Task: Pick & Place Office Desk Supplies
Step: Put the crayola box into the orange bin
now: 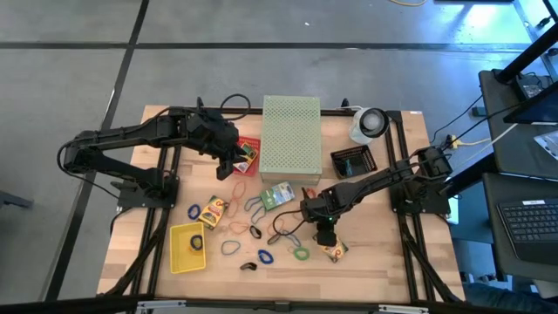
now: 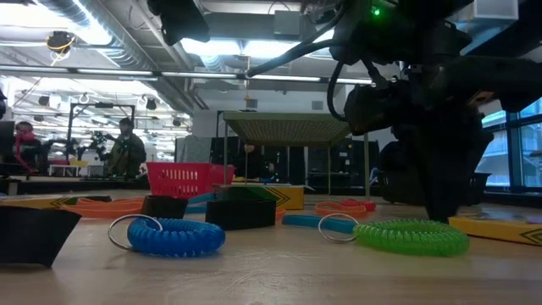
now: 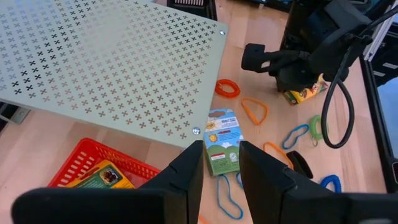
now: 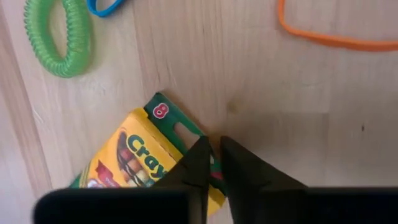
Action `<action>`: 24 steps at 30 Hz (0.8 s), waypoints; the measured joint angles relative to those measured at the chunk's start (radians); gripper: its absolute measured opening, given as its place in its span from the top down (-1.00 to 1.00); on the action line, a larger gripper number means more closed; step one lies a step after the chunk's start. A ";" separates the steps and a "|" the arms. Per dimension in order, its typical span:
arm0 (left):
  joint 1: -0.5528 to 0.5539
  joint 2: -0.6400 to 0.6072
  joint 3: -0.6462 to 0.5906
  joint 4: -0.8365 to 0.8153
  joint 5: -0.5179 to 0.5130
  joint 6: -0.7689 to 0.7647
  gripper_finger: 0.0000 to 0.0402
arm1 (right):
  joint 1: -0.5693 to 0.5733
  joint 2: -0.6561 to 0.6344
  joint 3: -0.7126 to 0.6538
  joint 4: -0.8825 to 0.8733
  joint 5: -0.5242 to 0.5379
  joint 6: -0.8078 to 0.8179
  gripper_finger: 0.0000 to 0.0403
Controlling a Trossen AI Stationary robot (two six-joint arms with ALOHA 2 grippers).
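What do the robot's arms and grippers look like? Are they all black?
Yes, mostly. Both arms are dark, made of long thin links with chunky joints. The left gripper has two flat, blocky black fingers; the right gripper has two dark fingers tapering to narrow tips. Black cables loop along the arms, and a small green light glows on one arm in the low view.
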 joint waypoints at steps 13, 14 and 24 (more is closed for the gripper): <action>0.000 0.000 0.000 0.000 0.003 -0.001 0.51 | 0.001 0.001 -0.002 -0.007 0.008 0.000 0.99; 0.000 0.000 0.000 0.000 0.003 -0.002 0.51 | 0.002 0.001 -0.002 -0.008 0.013 0.009 0.99; 0.000 0.000 0.000 0.000 0.002 -0.003 0.51 | 0.001 -0.015 0.003 -0.040 0.042 0.062 1.00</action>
